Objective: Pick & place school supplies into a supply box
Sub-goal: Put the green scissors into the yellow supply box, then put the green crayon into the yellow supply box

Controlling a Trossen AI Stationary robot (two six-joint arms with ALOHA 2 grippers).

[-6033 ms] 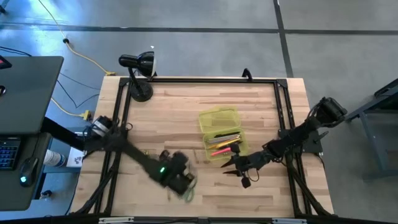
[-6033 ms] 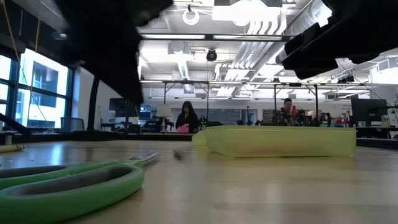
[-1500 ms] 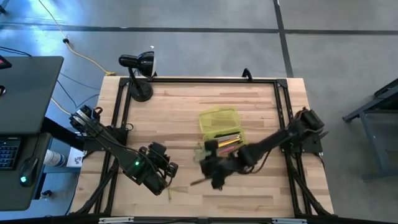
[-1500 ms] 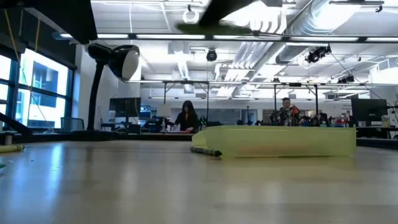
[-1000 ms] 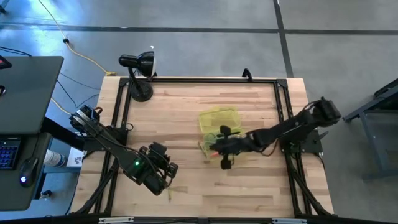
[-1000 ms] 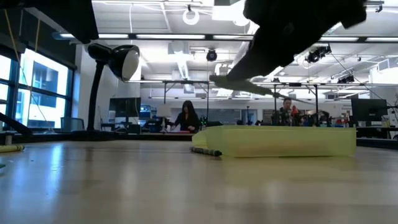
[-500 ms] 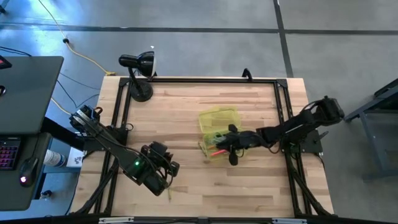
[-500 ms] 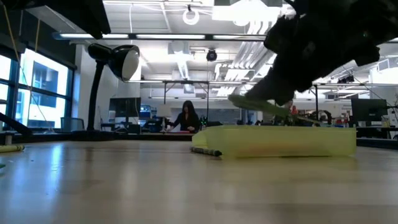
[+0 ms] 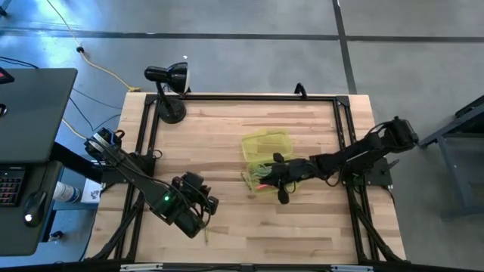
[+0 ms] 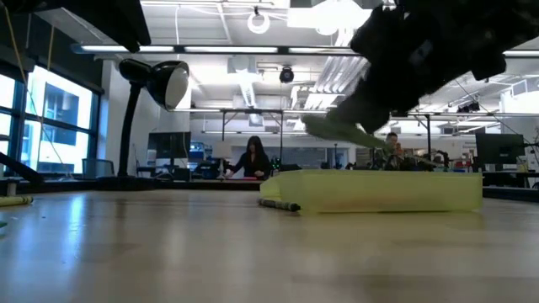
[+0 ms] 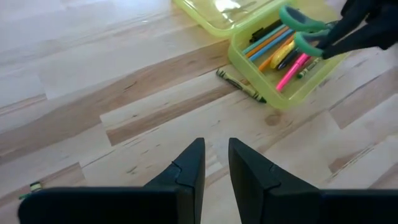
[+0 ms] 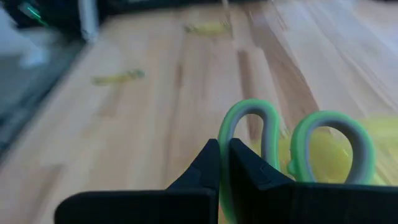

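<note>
The yellow-green supply box [image 9: 265,180] stands mid-table with its lid [image 9: 266,142] folded open on the far side. Pens, pencils and a pink marker [image 11: 291,70] lie inside. My right gripper [image 9: 271,171] hangs just above the box, shut on green-handled scissors [image 11: 303,26]. A dark green crayon [image 11: 240,85] lies on the wood against the box's left wall. My left gripper [image 11: 215,167] hovers over the near left of the table, fingers a little apart, with nothing between them. My right gripper pinches the scissors between its two fingers just behind the green handle loops [image 12: 231,134]. The fingers come from the table's right, slanting down, and lie along the scissors. The loops [image 10: 335,128] stick out past the fingertips, toward the left. The scissors hang clear above the box.
A black desk lamp [image 9: 168,87] stands at the far left corner. Small yellowish bits [image 12: 118,76] lie on the wood toward the left edge, and a green bit [image 11: 31,186] lies near my left gripper. Bare wood lies between the two arms.
My right gripper has taken hold of the scissors, moved across at about the same height and turned a little, so the handles now hang over the supply box. My left gripper has risen and shifted a little sideways.
</note>
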